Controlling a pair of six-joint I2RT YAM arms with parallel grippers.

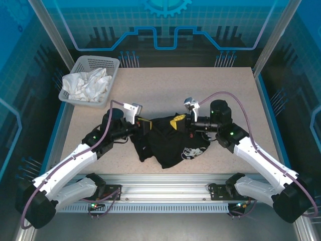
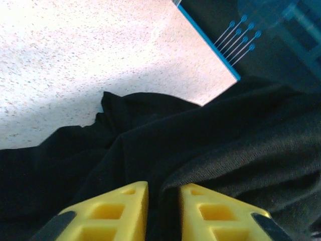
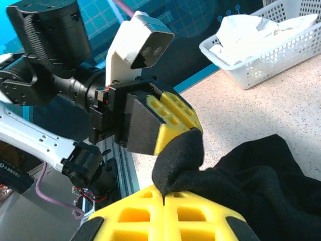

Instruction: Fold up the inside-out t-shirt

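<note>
I judge this the opening-out step, before any fold: the inside-out t-shirt lies bunched on the table, under and between my two pincers; the right gripper is closed tight on a peak of black cloth at its tips; the left gripper faces it almost tip to tip, fingers slightly apart with a ridge of shirt in the gap, and I cannot tell whether it bites. Next I need a sure hold on separate edges, then a pull apart to flatten the shirt

white basket in far-left corner, open table beyond and right of black t-shirt
</note>
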